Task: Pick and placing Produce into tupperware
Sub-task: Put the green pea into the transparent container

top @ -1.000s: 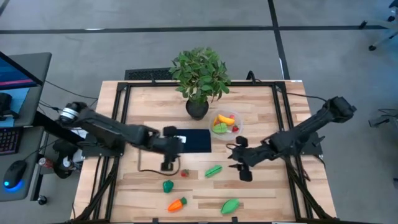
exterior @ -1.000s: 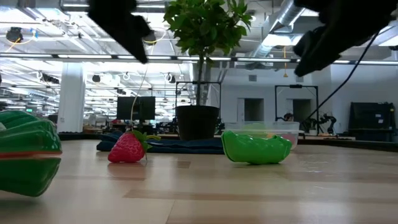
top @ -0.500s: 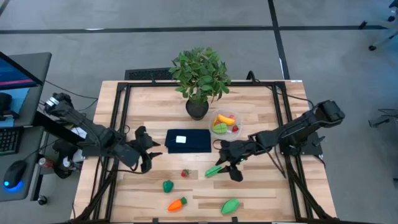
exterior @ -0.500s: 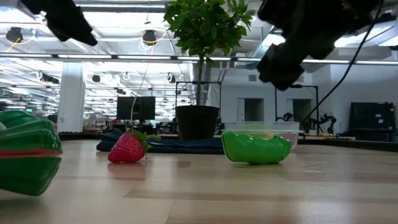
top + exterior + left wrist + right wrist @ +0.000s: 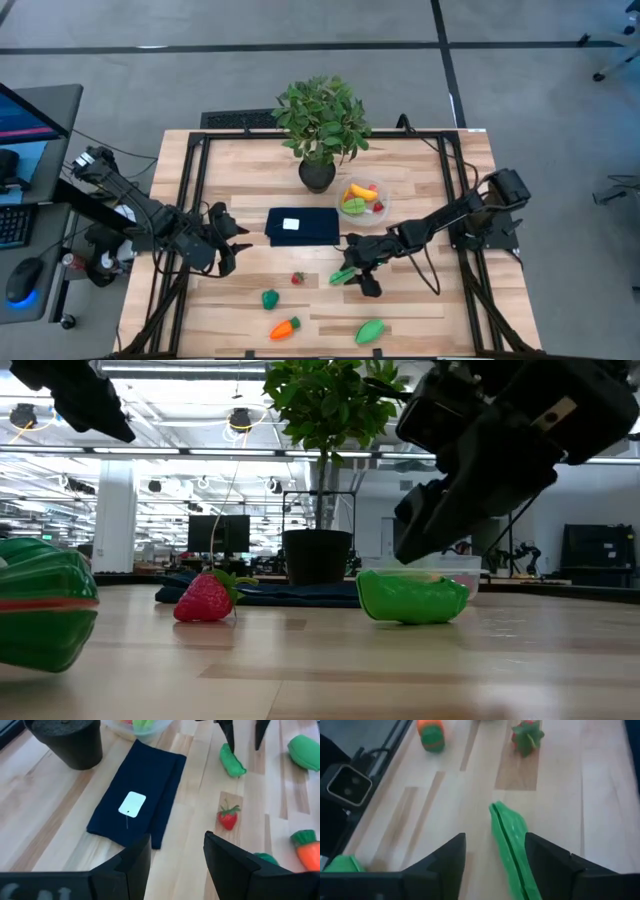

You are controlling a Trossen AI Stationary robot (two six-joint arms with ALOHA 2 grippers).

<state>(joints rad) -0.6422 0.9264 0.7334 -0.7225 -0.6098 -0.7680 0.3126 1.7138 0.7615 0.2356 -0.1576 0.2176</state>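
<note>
— What's on the wooden table (image 5: 420,310)?
— The right gripper (image 5: 352,270) hovers over a green pea pod (image 5: 343,274) at centre, fingers parted on either side of it, gripping nothing.
— And the tupperware (image 5: 362,197)?
— Just right of the blue cloth (image 5: 302,225), already holding produce.
— The left gripper (image 5: 226,240)?
— Left of the cloth, half open, empty.

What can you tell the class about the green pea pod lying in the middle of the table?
The green pea pod is a glossy plastic toy, long and bumpy, with a seam along its length. It lies flat on the wooden table, in front of the dark blue cloth and right of the strawberry. The right end effector hangs open just over it, one finger on each side; contact is unclear.
</note>
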